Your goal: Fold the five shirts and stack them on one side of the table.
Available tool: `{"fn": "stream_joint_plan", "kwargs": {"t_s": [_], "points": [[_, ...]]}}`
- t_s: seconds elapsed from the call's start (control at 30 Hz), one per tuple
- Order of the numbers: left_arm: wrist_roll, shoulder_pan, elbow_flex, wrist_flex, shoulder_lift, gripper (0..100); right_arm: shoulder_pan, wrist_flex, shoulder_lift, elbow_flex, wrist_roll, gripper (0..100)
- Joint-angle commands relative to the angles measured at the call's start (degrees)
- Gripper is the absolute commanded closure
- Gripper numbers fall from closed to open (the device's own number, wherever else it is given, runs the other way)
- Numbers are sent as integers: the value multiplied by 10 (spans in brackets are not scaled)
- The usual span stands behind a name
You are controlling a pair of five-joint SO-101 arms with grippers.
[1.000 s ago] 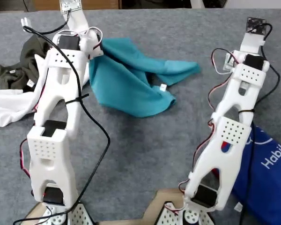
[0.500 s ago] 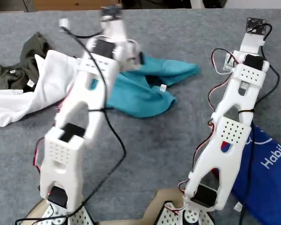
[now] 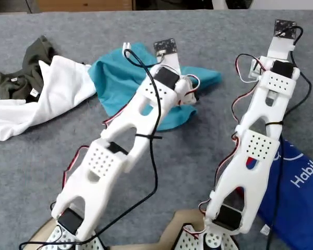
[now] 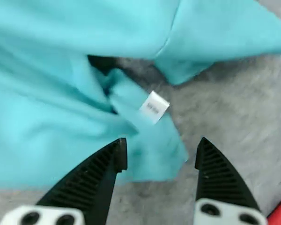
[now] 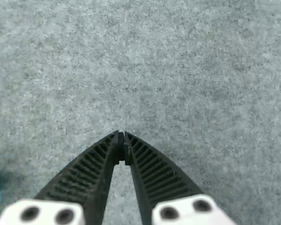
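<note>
Upper middle of the high view: the left gripper [image 3: 190, 95] hangs with its jaws spread wide over the right-hand edge of the teal shirt [image 3: 115, 83], which lies crumpled on the grey table [image 3: 198, 156]. The left wrist view shows its two fingers framing a loose fold of the shirt just beside a small white label [image 4: 153, 108], apparently without touching the cloth. The right gripper [image 5: 122, 140], at upper right in the high view, is pinched together on nothing over bare table. A white shirt [image 3: 41, 101] and an olive shirt [image 3: 21, 73] lie heaped against each other at upper left, and a blue cloth [image 3: 297, 203] sits at the lower right edge. No garment appears folded and no stack is visible, so the work looks to be at its opening step: taking hold of the teal shirt to spread it. The next move likely calls for lowering onto the fold near the label, closing on a single layer, then drawing it flat.
</note>
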Motion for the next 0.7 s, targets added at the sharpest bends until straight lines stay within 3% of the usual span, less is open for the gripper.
{"fn": "stream_joint_plan", "kwargs": {"t_s": [0.0, 0.23, 0.67], "points": [[35, 16, -103, 4, 29, 757, -5, 2, -3, -22, 7, 993], [38, 45, -139, 4, 93, 775, -5, 2, -3, -22, 7, 993], [38, 23, -139, 0, 115, 880, -5, 2, -3, -22, 7, 993]]}}
